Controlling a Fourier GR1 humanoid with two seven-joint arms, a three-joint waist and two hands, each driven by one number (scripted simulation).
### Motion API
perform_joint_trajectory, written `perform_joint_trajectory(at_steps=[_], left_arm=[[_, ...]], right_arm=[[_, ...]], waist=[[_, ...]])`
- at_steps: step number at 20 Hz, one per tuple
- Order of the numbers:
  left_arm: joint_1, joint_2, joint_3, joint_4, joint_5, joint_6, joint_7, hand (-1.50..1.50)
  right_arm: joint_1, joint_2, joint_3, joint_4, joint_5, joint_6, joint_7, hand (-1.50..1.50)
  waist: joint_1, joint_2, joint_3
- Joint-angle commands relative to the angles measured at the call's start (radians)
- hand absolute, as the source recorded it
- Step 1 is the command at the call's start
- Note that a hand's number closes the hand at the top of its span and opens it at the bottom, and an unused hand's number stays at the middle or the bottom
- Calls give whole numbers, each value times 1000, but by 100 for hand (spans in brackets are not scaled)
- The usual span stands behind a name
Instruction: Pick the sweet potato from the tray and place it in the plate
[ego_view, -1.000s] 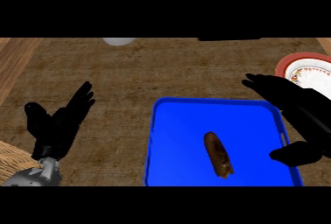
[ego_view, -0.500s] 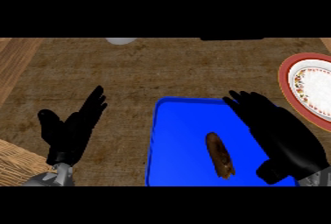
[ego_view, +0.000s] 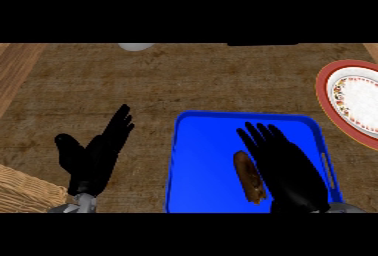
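While right hand (ego_view: 291, 167) fingers stay straight, holding nothing, brown elongated sweet potato (ego_view: 249, 177) lies beside.

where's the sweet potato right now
In the head view the sweet potato lies in the blue tray, right of centre, just left of the right robot hand over the tray.

One sweet potato (ego_view: 249, 177), tray (ego_view: 203, 150), plate (ego_view: 359, 100)

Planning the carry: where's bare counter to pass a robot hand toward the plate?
Bare counter runs beyond the tray across to the plate, and between the left robot hand and the tray. Crowded: the right robot hand beside the sweet potato.
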Motion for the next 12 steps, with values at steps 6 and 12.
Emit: perform_joint_trajectory(at_steps=[6, 12], left_arm=[[90, 1, 39, 172, -3, -15, -82, 0], [88, 1, 78, 240, 18, -54, -146, 0]], right_arm=[[38, 100, 119, 39, 124, -26, 79, -150], [-17, 132, 124, 141, 196, 5, 96, -150]], waist=[[-10, 19, -42], [-2, 20, -42]])
